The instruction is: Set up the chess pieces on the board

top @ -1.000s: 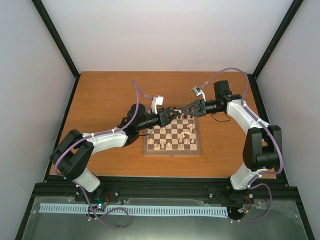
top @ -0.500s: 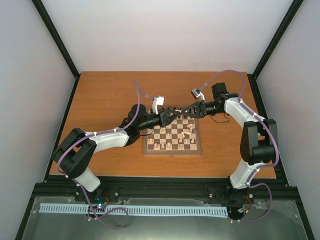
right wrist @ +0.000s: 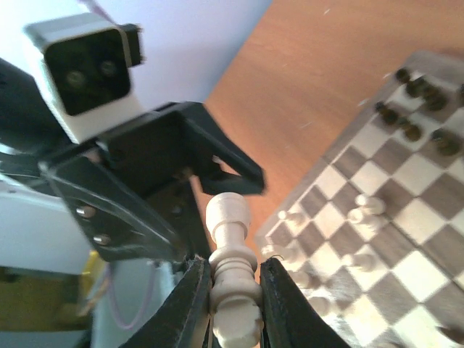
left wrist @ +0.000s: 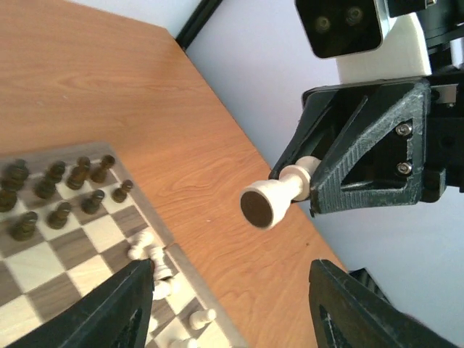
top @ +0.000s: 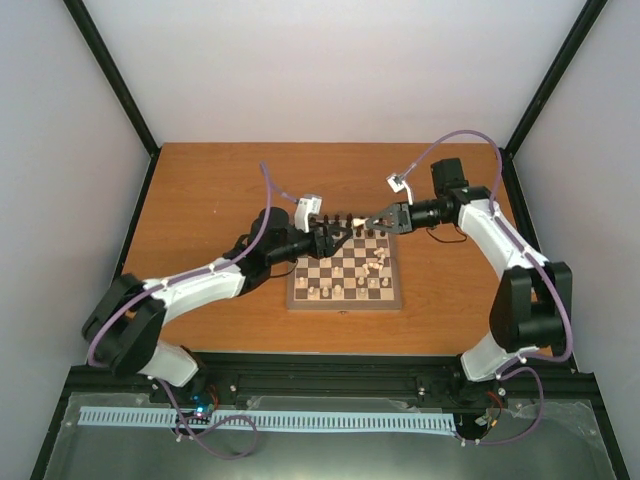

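The board (top: pixel 345 306) lies mid-table with dark chess pieces (top: pixel 345 217) along its far edge and cream ones (top: pixel 377 264) scattered on the squares. Above that far edge the two grippers face each other. My right gripper (right wrist: pixel 233 290) is shut on a cream chess piece (right wrist: pixel 232 268), gripping it below its collar with the base pointing at the left gripper. The left wrist view shows that piece (left wrist: pixel 279 199) base-first, sticking out of the right gripper's fingers (left wrist: pixel 362 159). My left gripper (left wrist: pixel 232 290) is open and apart from the piece.
Dark pieces (left wrist: pixel 65 188) stand in rows on the board's (left wrist: pixel 43 257) far side, and a few cream pieces (left wrist: pixel 156 261) lie toppled at its right edge. Bare orange tabletop (top: pixel 210 200) surrounds the board. Black frame posts (top: pixel 110 70) stand at the back corners.
My right gripper has shut on the cream piece. My left gripper has opened, let go of it and drawn back slightly to the left.
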`<action>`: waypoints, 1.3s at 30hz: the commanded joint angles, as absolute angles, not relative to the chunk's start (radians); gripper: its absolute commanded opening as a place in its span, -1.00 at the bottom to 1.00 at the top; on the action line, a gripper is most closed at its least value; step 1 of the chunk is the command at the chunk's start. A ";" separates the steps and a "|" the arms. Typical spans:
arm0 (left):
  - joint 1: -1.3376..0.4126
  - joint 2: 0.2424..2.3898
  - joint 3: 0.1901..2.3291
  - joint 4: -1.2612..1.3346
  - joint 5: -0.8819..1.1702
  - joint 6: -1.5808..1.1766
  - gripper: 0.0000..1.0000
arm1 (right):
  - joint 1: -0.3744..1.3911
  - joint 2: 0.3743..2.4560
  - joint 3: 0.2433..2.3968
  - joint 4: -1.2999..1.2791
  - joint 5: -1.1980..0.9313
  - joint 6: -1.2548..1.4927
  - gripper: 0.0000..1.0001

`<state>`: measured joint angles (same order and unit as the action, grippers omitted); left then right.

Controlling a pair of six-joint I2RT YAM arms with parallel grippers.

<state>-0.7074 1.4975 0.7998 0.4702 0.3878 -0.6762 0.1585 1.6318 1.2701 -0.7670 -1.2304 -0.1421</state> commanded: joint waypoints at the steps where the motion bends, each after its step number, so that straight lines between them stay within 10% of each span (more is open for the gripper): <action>1: -0.712 1.365 0.814 0.200 0.252 -0.536 0.26 | 0.167 1.532 1.223 -0.727 -1.003 -0.193 -0.82; 20: -0.690 1.274 0.844 -0.100 0.011 -0.458 0.34 | 0.635 1.447 1.102 -0.779 -0.208 -0.435 -0.80; 39: -0.683 1.285 0.831 -0.088 0.011 -0.460 0.35 | 0.774 1.558 1.095 -0.856 -0.043 -0.492 -0.78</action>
<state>-0.6899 1.2915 0.8185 -0.0845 0.0231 -0.4744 0.7536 1.5459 1.1034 -0.8352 -0.0822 -0.4774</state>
